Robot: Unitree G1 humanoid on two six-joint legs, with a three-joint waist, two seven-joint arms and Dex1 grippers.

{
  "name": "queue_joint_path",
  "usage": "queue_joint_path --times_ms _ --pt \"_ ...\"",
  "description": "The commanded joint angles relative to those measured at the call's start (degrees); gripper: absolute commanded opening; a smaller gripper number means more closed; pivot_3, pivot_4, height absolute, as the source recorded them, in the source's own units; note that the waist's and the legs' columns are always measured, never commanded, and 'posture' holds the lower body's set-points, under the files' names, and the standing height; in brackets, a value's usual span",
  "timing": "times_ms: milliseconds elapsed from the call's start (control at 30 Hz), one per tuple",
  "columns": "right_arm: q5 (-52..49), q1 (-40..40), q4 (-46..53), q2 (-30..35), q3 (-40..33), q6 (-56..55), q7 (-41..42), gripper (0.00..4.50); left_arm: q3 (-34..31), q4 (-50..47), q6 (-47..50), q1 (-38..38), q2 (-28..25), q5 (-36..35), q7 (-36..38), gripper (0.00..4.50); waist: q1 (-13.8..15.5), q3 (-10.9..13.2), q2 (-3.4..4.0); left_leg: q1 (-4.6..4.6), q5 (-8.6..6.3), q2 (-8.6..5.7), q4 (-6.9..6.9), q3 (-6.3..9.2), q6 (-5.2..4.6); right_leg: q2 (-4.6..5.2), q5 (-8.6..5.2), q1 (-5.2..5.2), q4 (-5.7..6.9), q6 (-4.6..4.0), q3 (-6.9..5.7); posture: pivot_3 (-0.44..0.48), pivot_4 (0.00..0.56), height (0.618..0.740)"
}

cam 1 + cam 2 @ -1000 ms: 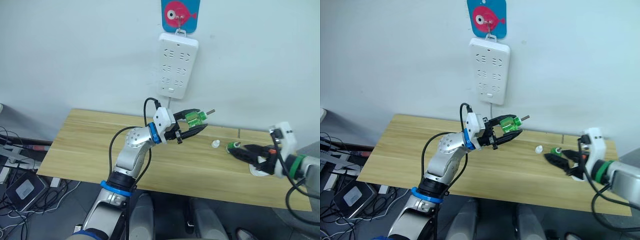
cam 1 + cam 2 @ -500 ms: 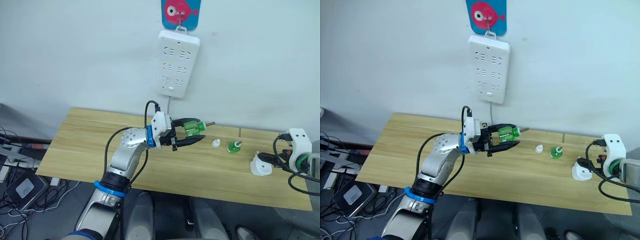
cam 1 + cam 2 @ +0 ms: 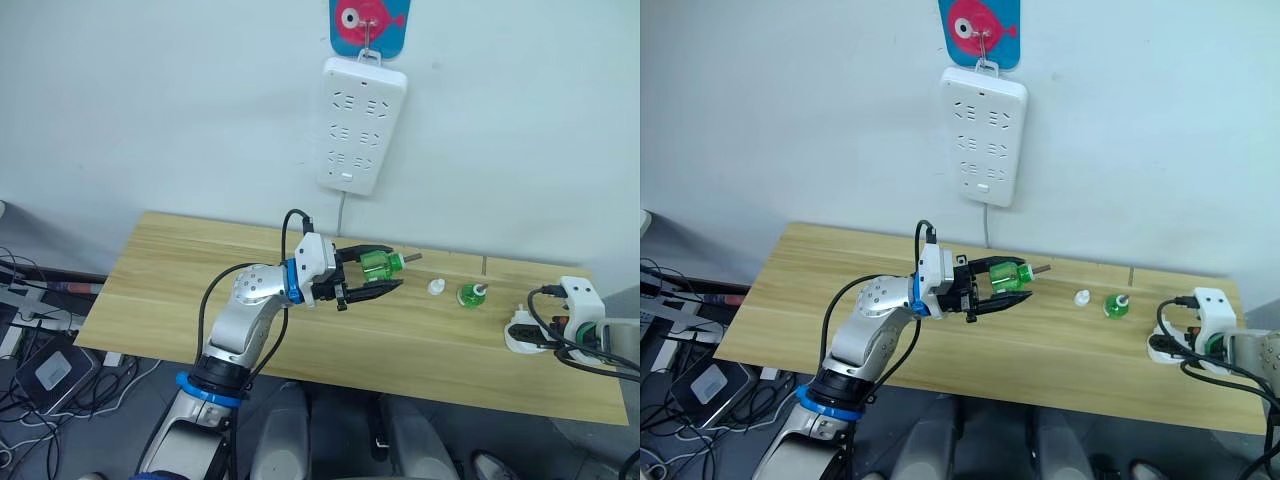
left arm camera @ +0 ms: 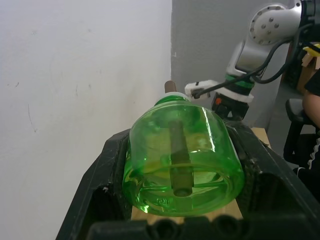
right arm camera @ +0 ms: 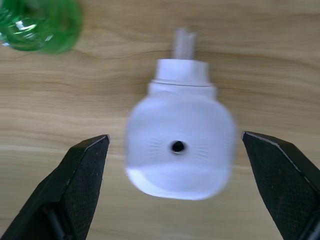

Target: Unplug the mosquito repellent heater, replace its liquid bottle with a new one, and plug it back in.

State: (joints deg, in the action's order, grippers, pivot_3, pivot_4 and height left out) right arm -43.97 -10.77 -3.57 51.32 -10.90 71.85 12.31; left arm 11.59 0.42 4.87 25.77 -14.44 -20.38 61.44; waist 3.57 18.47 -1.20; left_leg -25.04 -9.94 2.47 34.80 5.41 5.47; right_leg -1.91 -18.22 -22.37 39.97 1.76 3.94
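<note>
Bottle swap under way, by the look of it — heater already off the power strip (image 3: 361,127) and lying on the wooden table (image 3: 200,290) near its right end. Left gripper (image 3: 375,276) clamped on a green liquid bottle (image 4: 182,159), held above the table with its wick rod pointing toward the right; fingers (image 4: 107,185) pressed against both sides of the bottle in the left wrist view. Right gripper (image 5: 175,180) spread wide, black fingertips (image 5: 85,170) standing well clear on either side of the mosquito repellent heater (image 5: 179,145), not touching it. Second green bottle (image 3: 470,295) upright on the table between the two arms, a small white cap (image 3: 434,287) just beside it.

Next move, as a judgement: close on the heater squarely across its rounded body, lift it, then bring its bottle opening in line with the wick of the held bottle — careful alignment needed, since the rod is thin.

No readable writing or brand on bottle, heater or strip; above the strip a blue hanger plate (image 3: 369,22) with a pink cartoon fish
</note>
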Motion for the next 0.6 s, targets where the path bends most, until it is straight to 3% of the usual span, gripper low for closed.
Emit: queue_joint_path --times_ms 33,233,433,600 --pt "3.3 -0.8 -1.8 -0.1 0.3 -0.7 2.3 4.43 0.0 -3.3 0.9 -0.3 -0.2 -1.2 -0.4 2.28 0.2 0.1 0.00 0.00 0.00 0.00 0.00 -0.02 -0.01 0.00 0.00 0.00 -0.01 0.01 0.02 0.285 0.355 0.740" --pt "7.1 -0.5 -3.2 -0.7 0.9 -1.8 5.9 4.43 0.1 -4.7 2.0 -0.8 -1.1 -1.5 -0.4 2.28 0.9 0.7 0.00 0.00 -0.01 0.01 -0.03 -0.04 -0.02 0.00 0.00 -0.01 -0.03 0.01 0.03 0.285 0.359 0.740" --pt "9.0 -0.7 -3.2 -2.5 -1.1 -2.2 7.7 2.98 0.5 -4.1 2.0 -0.2 -0.7 -1.0 -0.4 2.28 1.0 0.9 -0.12 0.00 -0.02 0.03 -0.05 -0.04 -0.02 0.00 0.01 0.00 -0.08 0.03 0.03 0.278 0.359 0.740" --pt "8.6 0.7 -0.4 -0.6 -4.3 0.4 10.4 2.98 0.5 -3.3 1.5 0.0 -0.7 -1.2 0.3 2.28 1.0 1.0 -0.02 -0.02 -0.02 0.02 -0.05 -0.06 -0.02 0.01 0.02 -0.01 -0.09 0.04 0.05 0.259 0.353 0.740"
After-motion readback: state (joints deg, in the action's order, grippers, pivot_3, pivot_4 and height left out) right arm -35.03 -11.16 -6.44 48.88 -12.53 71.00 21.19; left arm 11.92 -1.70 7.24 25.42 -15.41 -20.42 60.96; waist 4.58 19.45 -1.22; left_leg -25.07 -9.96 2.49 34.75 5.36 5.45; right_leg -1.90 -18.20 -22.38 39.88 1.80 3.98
